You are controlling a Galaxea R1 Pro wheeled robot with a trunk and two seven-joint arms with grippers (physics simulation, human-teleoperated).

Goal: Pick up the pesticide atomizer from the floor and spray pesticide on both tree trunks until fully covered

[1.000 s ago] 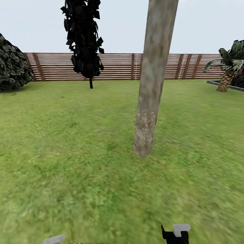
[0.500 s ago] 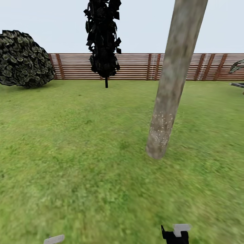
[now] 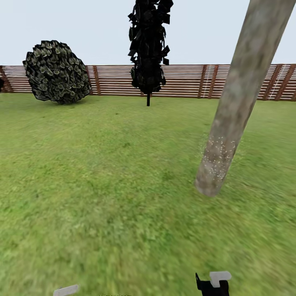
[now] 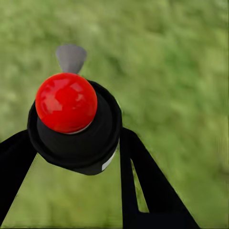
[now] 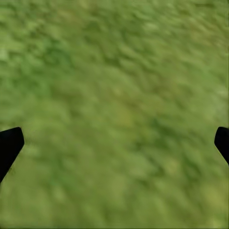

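You've got one grey-tan tree trunk (image 3: 240, 96) near right, one patch of white pesticide specks (image 3: 216, 154) low on it. One black tree (image 3: 149, 45) and one round bush (image 3: 56, 71) stand far by the fence (image 3: 187, 80). Your left gripper (image 4: 78, 157) pinches the black atomizer (image 4: 76, 129), its one red knob (image 4: 66, 102) over the lawn (image 3: 102, 185). Right gripper (image 5: 114, 143) fingers spread wide, nothing between them.

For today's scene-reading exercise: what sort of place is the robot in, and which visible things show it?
A fenced garden, outdoors: a grass lawn, a brown horizontal-slat wooden fence at the back, and a grey-tan tree trunk rising much nearer than a rounded shrub.
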